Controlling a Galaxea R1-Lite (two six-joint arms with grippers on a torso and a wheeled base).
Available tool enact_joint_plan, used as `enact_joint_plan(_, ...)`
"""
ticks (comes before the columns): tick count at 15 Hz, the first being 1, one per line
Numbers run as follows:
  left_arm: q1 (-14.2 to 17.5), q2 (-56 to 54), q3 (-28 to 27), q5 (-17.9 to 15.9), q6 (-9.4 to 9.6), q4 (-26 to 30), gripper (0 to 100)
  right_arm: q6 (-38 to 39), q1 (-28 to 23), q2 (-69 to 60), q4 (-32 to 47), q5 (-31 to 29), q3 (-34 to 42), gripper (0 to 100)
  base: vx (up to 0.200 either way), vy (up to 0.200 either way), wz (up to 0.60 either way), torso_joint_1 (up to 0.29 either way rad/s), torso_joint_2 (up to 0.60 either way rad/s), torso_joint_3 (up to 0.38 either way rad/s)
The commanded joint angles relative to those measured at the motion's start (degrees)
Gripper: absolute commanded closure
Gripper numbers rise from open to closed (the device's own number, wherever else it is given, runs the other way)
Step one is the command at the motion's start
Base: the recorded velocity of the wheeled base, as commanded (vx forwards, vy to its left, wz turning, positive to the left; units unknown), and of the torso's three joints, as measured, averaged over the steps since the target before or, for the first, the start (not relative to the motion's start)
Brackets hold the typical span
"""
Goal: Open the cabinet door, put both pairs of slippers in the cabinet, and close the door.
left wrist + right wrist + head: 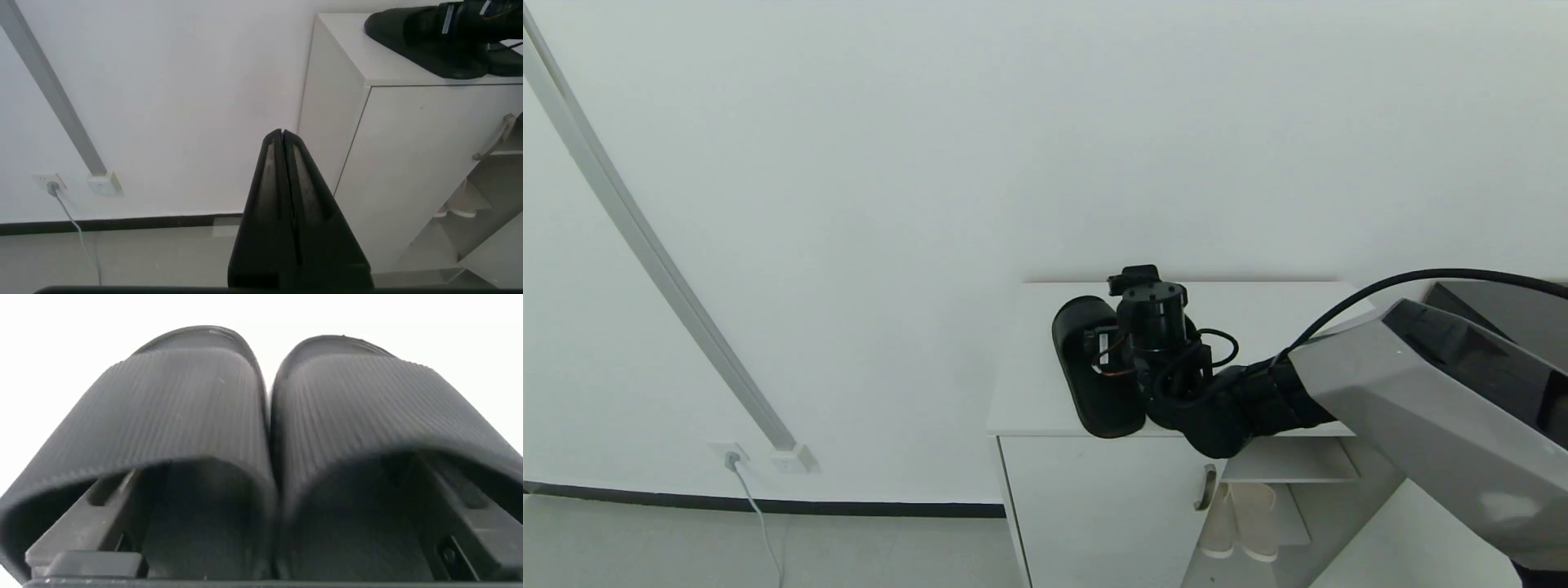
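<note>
A pair of black slippers [1094,380] is at the front left of the white cabinet's top [1029,384], pressed side by side and soles down. My right gripper [1107,347] is closing on them, one finger under each ribbed strap [188,400]. From the left wrist the black slippers [425,33] appear low over the cabinet top; I cannot tell whether they touch it. A white pair of slippers [1243,523] stands inside the cabinet on a low shelf. The left door [1103,514] is closed, its handle [1207,487] at the edge. My left gripper [283,143] hangs shut and empty, left of the cabinet.
The cabinet's right half stands open, showing shelves [1290,461]. A wall rises right behind the cabinet. A wall socket with a white cable [737,465] and a slanted conduit [645,237] are to the left. Open floor [768,547] lies left of the cabinet.
</note>
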Motion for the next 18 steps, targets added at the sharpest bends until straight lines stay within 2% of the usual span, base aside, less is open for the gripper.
enact_joint_plan(1, 0.04, 0.0, 0.01, 0.0, -0.01, -0.04, 100, -0.01, -0.21, 1.1, 0.01, 0.14, -0.76, 0, 0.0, 0.0, 0.0, 0.0, 0.0, 0.0)
enact_joint_plan(2, 0.04, 0.0, 0.01, 0.0, -0.01, -0.04, 100, -0.01, -0.21, 1.1, 0.01, 0.14, -0.76, 100, 0.0, 0.0, 0.0, 0.0, 0.0, 0.0)
enact_joint_plan(11, 0.04, 0.0, 0.01, 0.0, -0.01, -0.04, 100, 0.08, -0.12, -2.24, -0.07, 0.67, 1.26, 100, 0.0, 0.0, 0.0, 0.0, 0.0, 0.0)
enact_joint_plan(13, 0.04, 0.0, 0.01, 0.09, -0.01, 0.05, 100, -0.01, 0.5, -11.12, 0.01, 7.53, 9.61, 100, 0.0, 0.0, 0.0, 0.0, 0.0, 0.0)
enact_joint_plan(18, 0.04, 0.0, 0.01, 0.36, -0.01, -0.04, 100, 0.17, 4.45, -31.86, -0.34, 8.84, 33.78, 100, 0.0, 0.0, 0.0, 0.0, 0.0, 0.0)
